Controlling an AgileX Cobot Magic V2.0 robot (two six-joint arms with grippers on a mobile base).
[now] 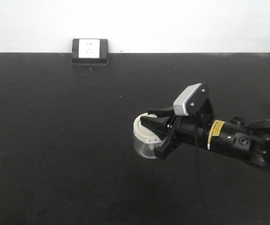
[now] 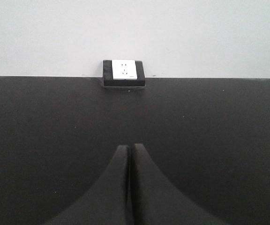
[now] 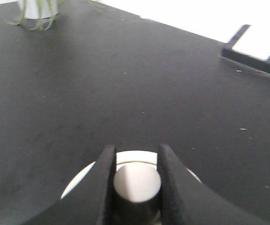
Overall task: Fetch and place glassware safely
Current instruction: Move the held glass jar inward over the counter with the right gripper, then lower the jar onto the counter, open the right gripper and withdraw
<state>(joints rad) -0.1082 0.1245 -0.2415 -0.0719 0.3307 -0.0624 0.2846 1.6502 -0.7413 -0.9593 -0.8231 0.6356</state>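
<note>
Front view: small squat clear glass jar (image 1: 143, 146) with cream-white round lid (image 1: 142, 127), right of centre held above the black counter (image 1: 55, 140), mid-depth. Right hand (image 1: 156, 137) closed over the lid, reaching in from the right. White-faced black socket box (image 1: 90, 50) at far edge, left, well apart.

Left wrist view: left hand (image 2: 130, 157) closed, fingers pressed together, holding nothing. Socket box (image 2: 123, 72) far, straight ahead.

Right wrist view: right hand (image 3: 136, 152) fingers clamp the lid's central knob (image 3: 136, 185). Socket box (image 3: 254, 49) far right.
</note>
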